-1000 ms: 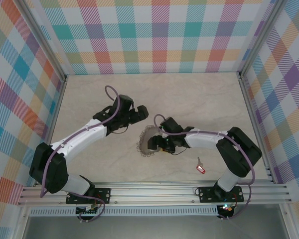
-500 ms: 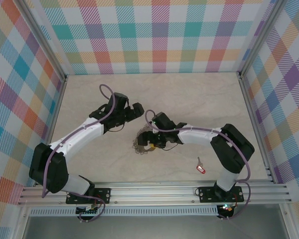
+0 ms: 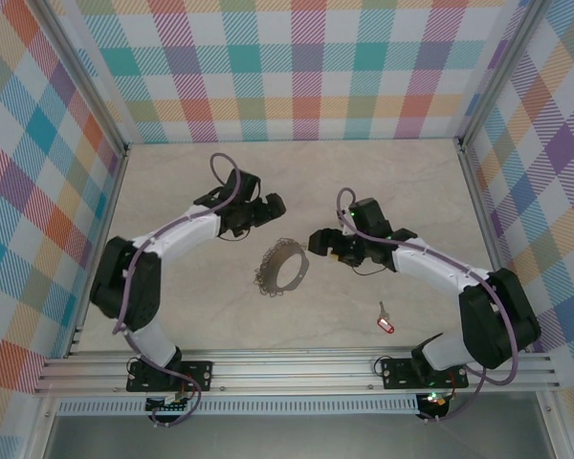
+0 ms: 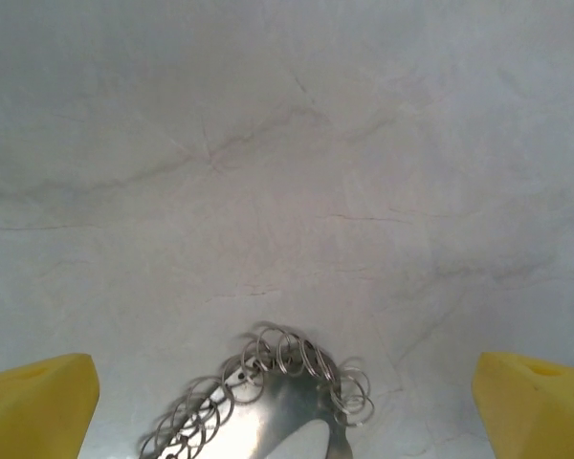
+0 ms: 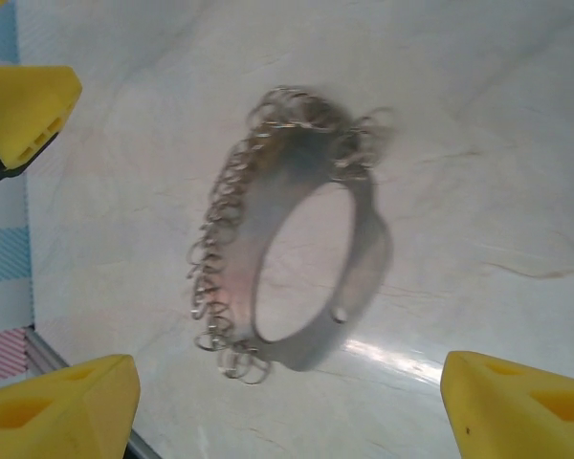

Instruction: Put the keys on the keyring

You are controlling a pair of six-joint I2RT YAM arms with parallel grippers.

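The keyring (image 3: 280, 268), a wide grey metal band fringed with small wire loops, lies free on the table between the two arms. My left gripper (image 3: 268, 209) is open just behind and to the left of it, not touching it. In the left wrist view the keyring's looped edge (image 4: 297, 368) sits low between the yellow fingertips (image 4: 38, 406) of that gripper (image 4: 287, 409). My right gripper (image 3: 317, 243) hangs open to the right of the ring. From the right wrist, the keyring (image 5: 258, 225) lies ahead of the open gripper (image 5: 289, 406). The key (image 3: 385, 326), red-headed, lies by the front right.
The pale marble-look table (image 3: 383, 191) is walled by checked panels (image 3: 297, 67) on three sides. A metal rail (image 3: 297, 368) runs along the near edge. A yellow fingertip of the left gripper (image 5: 19, 105) shows at the top left of the right wrist view.
My right gripper has drawn back to the right, away from the keyring, which now lies alone on the table. The left gripper has shifted slightly down and back.
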